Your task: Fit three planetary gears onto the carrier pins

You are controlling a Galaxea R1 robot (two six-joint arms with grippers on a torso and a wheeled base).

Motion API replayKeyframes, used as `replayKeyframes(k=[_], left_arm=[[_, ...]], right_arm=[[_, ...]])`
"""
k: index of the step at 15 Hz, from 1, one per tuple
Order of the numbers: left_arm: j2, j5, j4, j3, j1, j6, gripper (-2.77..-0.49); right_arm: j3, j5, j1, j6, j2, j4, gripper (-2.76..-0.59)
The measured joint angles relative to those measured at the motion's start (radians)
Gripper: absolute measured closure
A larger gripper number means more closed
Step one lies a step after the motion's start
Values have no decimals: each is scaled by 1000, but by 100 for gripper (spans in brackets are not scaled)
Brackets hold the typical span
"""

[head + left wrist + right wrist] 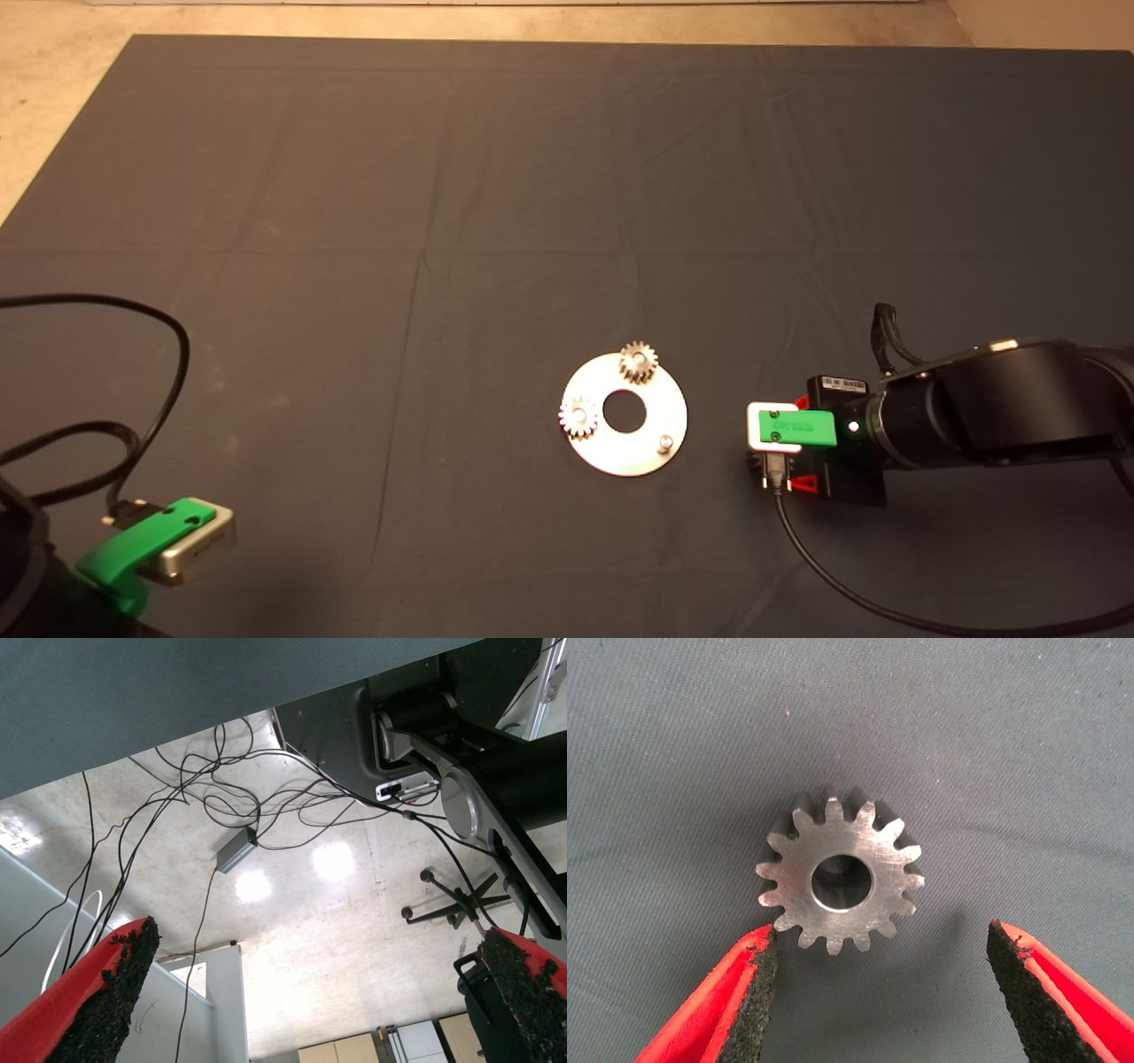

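Note:
The shiny round disc [640, 452] lies on the mat's middle. Two planetary gears sit on its carrier pins, one at the far side [638, 361] and one at the left [579, 416]. One pin [664, 441] at the near right stands bare. My right gripper [796, 443] hangs just right of the disc, pointing down. In the right wrist view a third gear [840, 870] lies flat on the mat, and the right gripper [881, 935] is open above it, with one pad [757, 992] close to its teeth. The head view hides this gear under the gripper.
My left gripper [159, 540] is parked at the mat's lower left corner, open [321, 935], and its wrist view shows floor, cables and a stand. A black cable [133, 372] loops on the mat at the left. Another cable [824, 576] trails from the right wrist.

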Motion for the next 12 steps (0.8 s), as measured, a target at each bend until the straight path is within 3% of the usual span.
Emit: replayKeyframes(k=[10, 12], left_arm=[[0, 0, -4, 0, 0, 0, -262], [0, 0, -5, 0, 0, 0, -262]], right_arm=[[0, -1, -40, 0, 25, -1, -174], [0, 0, -41, 1, 34, -3, -189]])
